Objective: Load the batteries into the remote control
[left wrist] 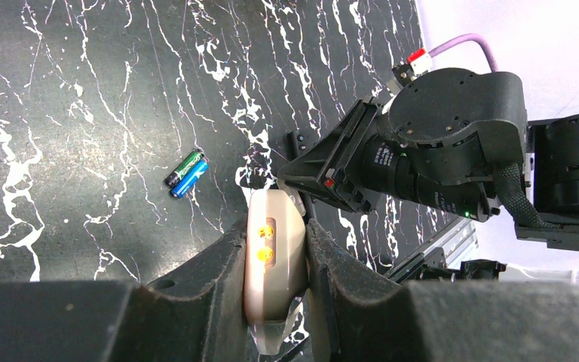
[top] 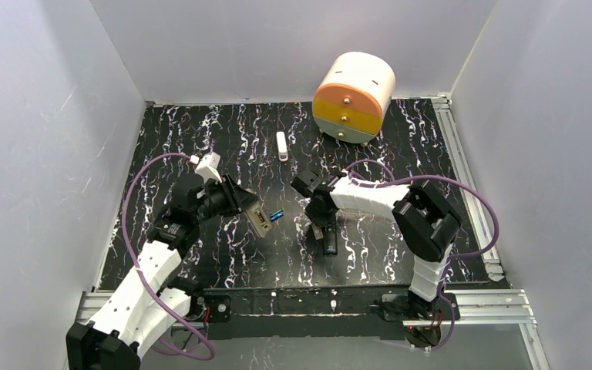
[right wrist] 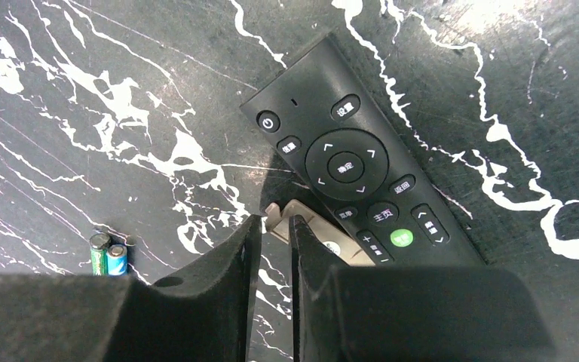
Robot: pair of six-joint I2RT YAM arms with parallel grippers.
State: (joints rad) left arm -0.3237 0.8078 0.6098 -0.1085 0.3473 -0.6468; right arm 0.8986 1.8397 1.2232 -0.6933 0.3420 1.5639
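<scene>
Top view: left gripper is clamped on the rounded remote control, tan back up. The batteries lie just right of it on the marbled black table.

Left wrist: smooth plastic shell squeezed between matte pads.

Right wrist: right gripper is nearly pressed together at a thin tan plate beside the slim black remote. Can't tell if it's actually gripping.

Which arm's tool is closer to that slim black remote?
Right. The right tool hangs just above the black remote; the left tool, gripping the white remote, stands apart on its left.
</scene>
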